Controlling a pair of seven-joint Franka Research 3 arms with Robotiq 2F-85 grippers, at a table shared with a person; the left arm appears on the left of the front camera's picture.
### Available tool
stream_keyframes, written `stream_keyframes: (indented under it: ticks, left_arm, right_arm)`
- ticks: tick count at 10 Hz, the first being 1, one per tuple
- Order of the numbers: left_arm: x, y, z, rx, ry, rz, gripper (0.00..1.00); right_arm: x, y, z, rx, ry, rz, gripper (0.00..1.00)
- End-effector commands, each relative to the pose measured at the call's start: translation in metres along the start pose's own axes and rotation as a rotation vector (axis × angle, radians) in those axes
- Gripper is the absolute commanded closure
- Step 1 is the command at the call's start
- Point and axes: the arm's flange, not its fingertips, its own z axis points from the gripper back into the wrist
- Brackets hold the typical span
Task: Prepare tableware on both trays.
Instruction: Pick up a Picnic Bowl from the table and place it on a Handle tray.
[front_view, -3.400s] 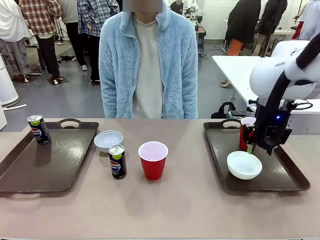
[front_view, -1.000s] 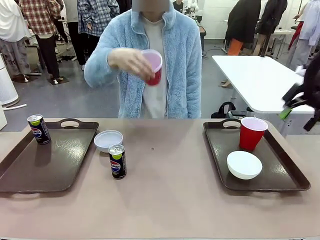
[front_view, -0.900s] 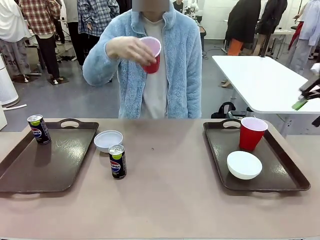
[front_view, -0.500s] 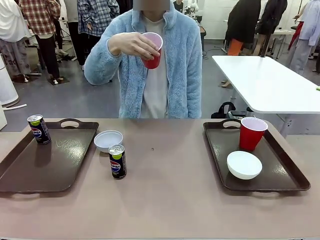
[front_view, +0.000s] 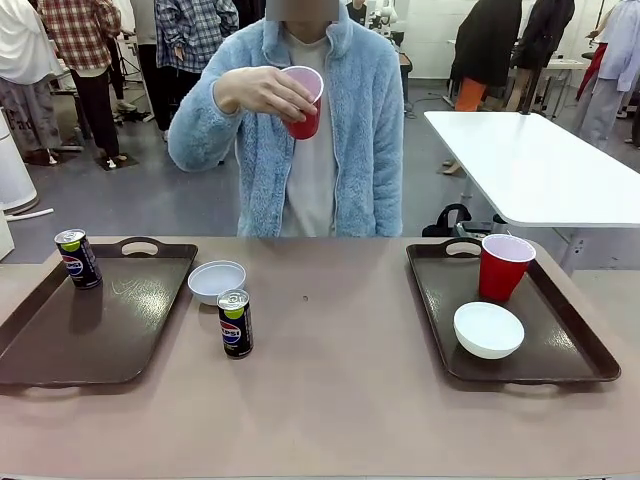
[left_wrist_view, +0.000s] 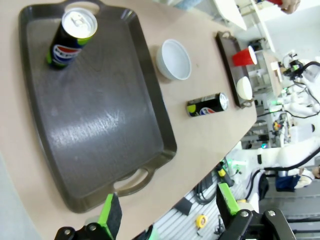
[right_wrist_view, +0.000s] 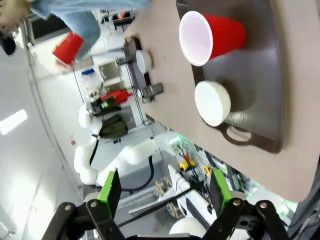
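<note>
Left gripper (left_wrist_view: 168, 212) and right gripper (right_wrist_view: 165, 192) both gape, empty. Far side: person's hand (front_view: 255, 90) partly hides raised red cup (front_view: 308, 121), seemingly tilted.

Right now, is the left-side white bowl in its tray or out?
Out. The white bowl sits on the bare table just past the left tray's right rim, near a can also standing on the table.

Front camera faces the person (front_view: 340, 150) across the table (front_view: 340, 400); both distant wrist cameras share the right tray (front_view: 440, 300).
</note>
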Motion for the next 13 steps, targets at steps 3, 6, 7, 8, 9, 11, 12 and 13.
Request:
stream_keyframes:
  ticks: [3, 6, 7, 8, 9, 11, 12, 13]
  left_arm:
    - [0.000, -0.001, 0.002, -0.012, -0.009, 0.005, 0.00]
    - [-0.001, -0.017, 0.008, 0.118, -0.004, 0.021, 0.00]
    - [0.007, -0.042, 0.008, 0.245, 0.027, 0.059, 0.00]
    - [0.018, -0.064, 0.006, 0.321, 0.064, 0.078, 0.00]
    - [0.032, -0.082, 0.005, 0.369, 0.092, 0.103, 0.00]
    - [0.060, -0.115, -0.007, 0.464, 0.130, 0.110, 0.00]
    - [0.070, -0.125, -0.020, 0.507, 0.144, 0.102, 0.00]
    - [0.080, -0.135, -0.039, 0.568, 0.176, 0.074, 0.00]
  right_arm:
    - [-0.024, -0.022, -0.020, 0.018, -0.232, 0.037, 0.07]
    - [-0.017, -0.026, -0.004, 0.022, -0.201, 0.004, 0.07]
    - [-0.017, -0.026, -0.004, 0.022, -0.201, 0.004, 0.07]
    - [-0.017, -0.026, -0.004, 0.022, -0.201, 0.004, 0.07]
    - [-0.017, -0.026, -0.004, 0.022, -0.201, 0.004, 0.07]
    - [-0.017, -0.026, -0.004, 0.022, -0.201, 0.004, 0.07]
    - [-0.017, -0.026, -0.004, 0.022, -0.201, 0.004, 0.07]
    - [-0.017, -0.026, -0.004, 0.022, -0.201, 0.004, 0.07]
